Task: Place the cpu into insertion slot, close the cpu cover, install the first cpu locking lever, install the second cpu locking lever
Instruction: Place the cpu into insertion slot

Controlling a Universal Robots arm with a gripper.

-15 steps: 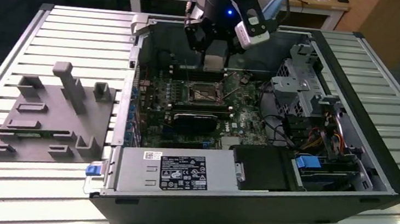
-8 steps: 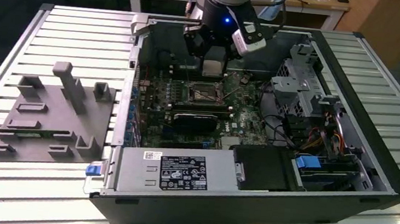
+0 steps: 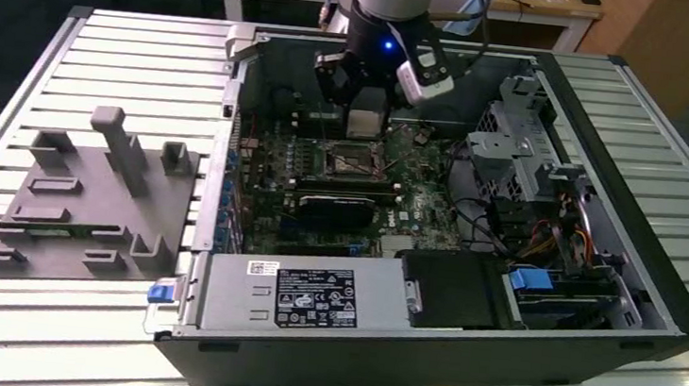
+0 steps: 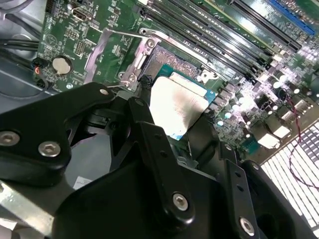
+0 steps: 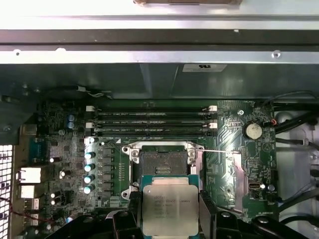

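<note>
My gripper (image 5: 170,225) is shut on the cpu (image 5: 169,206), a flat square chip with a dull silver top, pinched at two opposite edges by the black fingers (image 5: 130,216). In both wrist views the chip (image 4: 175,107) hangs just above and partly beside the insertion slot (image 5: 162,164), whose dark centre lies uncovered inside a silvery rim. The cpu cover (image 4: 107,50), a thin silvery frame with a window, is swung open to one side of the socket (image 4: 168,59). In the exterior view my gripper (image 3: 365,119) hangs inside the case over the socket (image 3: 350,160).
Long memory slots (image 5: 154,122) run beside the socket and a coin battery (image 5: 253,130) sits on the board. The case holds a power supply (image 3: 296,297), a drive cage (image 3: 526,144) and loose cables (image 3: 493,228). A grey fixture (image 3: 91,197) lies at the exterior view's left.
</note>
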